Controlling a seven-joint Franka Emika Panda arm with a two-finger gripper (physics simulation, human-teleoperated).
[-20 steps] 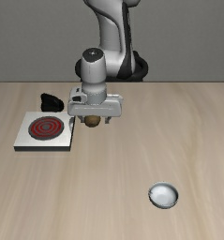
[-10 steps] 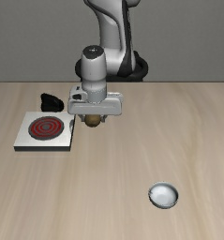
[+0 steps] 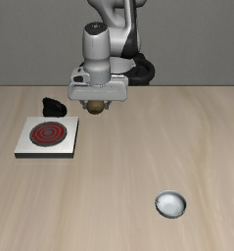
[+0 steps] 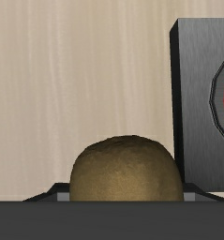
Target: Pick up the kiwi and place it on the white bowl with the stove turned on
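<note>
The brown fuzzy kiwi (image 3: 94, 107) hangs in the air, held between the fingers of my gripper (image 3: 94, 106), above the table just to the exterior view's right of the stove. In the wrist view the kiwi (image 4: 124, 170) sits right at the gripper, with the table well below it. The white bowl (image 3: 171, 204) stands far forward on the table, toward the exterior view's right. The stove (image 3: 47, 136) is a white plate with a burner (image 3: 48, 131) glowing red; its dark side and red ring (image 4: 205, 98) show beside the kiwi in the wrist view.
A black stove knob (image 3: 53, 104) lies behind the stove at the exterior view's left. The wooden table (image 3: 128, 176) stretches open between the stove and the bowl.
My gripper has risen from the table with the kiwi held in it. Stove and bowl have stayed where they were.
</note>
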